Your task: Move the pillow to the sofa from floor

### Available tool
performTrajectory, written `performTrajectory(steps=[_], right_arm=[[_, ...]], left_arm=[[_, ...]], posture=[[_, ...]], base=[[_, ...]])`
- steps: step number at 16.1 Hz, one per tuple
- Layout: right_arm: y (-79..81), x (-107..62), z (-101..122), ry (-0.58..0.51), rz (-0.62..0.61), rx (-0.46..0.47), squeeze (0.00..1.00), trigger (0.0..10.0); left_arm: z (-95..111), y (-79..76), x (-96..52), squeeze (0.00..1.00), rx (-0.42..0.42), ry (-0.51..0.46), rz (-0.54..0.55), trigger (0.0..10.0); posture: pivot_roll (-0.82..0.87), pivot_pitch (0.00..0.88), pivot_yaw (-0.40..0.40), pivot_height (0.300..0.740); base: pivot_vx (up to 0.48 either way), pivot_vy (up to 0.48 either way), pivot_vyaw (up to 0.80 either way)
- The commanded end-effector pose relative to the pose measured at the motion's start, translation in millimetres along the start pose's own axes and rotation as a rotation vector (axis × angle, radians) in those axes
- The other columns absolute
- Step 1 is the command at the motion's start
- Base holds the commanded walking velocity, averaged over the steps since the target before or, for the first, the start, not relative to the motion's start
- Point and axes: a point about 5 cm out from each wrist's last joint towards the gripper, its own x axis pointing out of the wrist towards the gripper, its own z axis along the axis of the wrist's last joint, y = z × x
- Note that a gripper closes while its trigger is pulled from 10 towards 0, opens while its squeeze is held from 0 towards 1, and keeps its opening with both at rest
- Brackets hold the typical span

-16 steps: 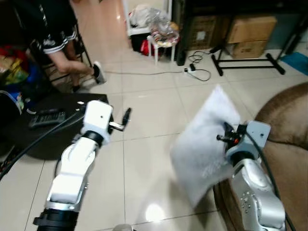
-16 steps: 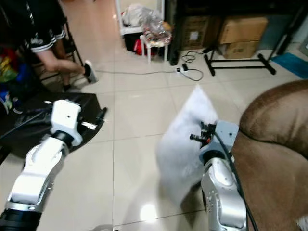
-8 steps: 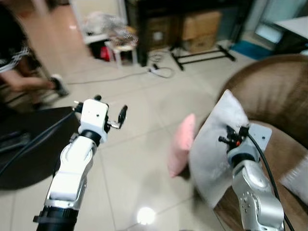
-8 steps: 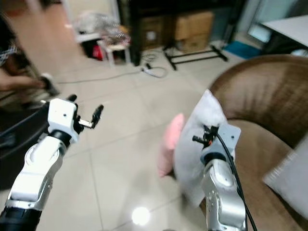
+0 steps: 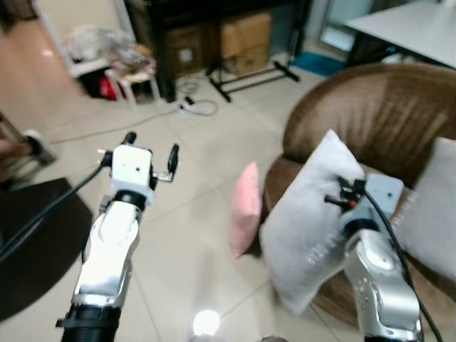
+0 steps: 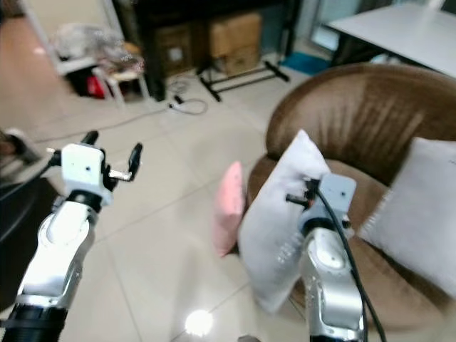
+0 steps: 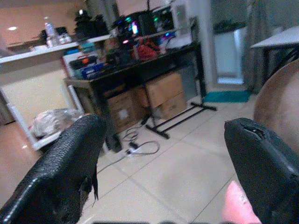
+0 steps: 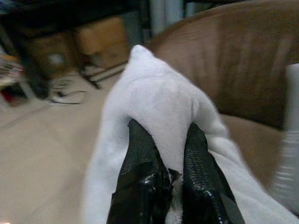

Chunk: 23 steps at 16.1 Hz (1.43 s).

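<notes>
Right gripper (image 8: pixel 161 175) pinched tight on white pillow (image 5: pixel 313 221), carry step, hanging at brown sofa (image 5: pixel 370 114) front edge w/ left gripper (image 5: pixel 151 153) wide open & empty; next: lift over seat, then release.

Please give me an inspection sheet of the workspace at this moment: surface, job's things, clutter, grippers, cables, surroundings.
Surface: pale tiled floor.
Job's things: white pillow held up at the front edge of the brown sofa.
Clutter: pink pillow on the floor against the sofa; another white pillow on the seat.
Grippers: right gripper jaws pinch the white pillow; left gripper raised, jaws open, holding nothing.
Cables: cord on the floor.
Surroundings: cardboard boxes under a dark desk.
</notes>
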Motion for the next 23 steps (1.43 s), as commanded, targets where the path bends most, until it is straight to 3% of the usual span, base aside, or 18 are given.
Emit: performTrajectory(steps=[1,5,6,8,12,15,18,23], right_arm=[[5.7,0.9,11.6,-0.070,0.014,0.002,0.00,10.0],[7.2,1.3,13.0,-0.067,0.033,0.047,0.00,10.0],[7.8,1.3,13.7,-0.073,0.030,0.036,0.00,10.0],[8.5,1.5,12.9,-0.066,0.029,0.031,0.00,10.0],[13.9,0.4,11.6,-0.060,0.084,0.067,0.00,10.0],[17.6,-0.2,11.2,-0.057,0.115,0.068,0.00,10.0],[23.5,0.2,10.2,-0.053,0.179,0.049,0.00,10.0],[23.9,1.8,10.8,-0.058,0.192,0.060,0.00,10.0]], left_arm=[[-2.6,3.4,-0.5,0.18,0.011,0.016,0.005,10.0],[-5.3,-1.2,-1.4,0.17,0.010,0.022,-0.051,10.0],[-6.3,-2.5,-1.4,0.13,0.005,0.035,-0.074,10.0],[-9.0,-2.0,-3.3,0.13,-0.020,0.063,-0.072,10.0],[-3.1,-2.6,-5.3,0.14,-0.048,0.004,-0.081,10.0],[-3.5,-5.2,-6.9,0.15,-0.056,0.015,-0.127,10.0],[-6.3,-6.7,-10.8,0.18,-0.075,0.028,-0.158,10.0],[-18.1,-4.7,-21.7,0.20,-0.021,0.069,-0.206,10.0]], posture=[[-0.08,0.000,0.030,0.740],[-0.08,0.000,0.029,0.740],[-0.08,0.000,0.030,0.740],[-0.08,0.000,0.030,0.740],[-0.07,0.000,0.026,0.740],[-0.07,0.000,0.018,0.740],[-0.06,0.000,0.009,0.740],[-0.06,0.000,0.005,0.740]], base=[[0.000,0.000,-0.77],[0.000,0.000,-0.77],[0.000,0.000,-0.77],[0.000,0.000,-0.77],[0.000,0.000,-0.76],[0.000,0.000,-0.71],[0.391,0.000,0.00],[0.466,0.000,0.00]])
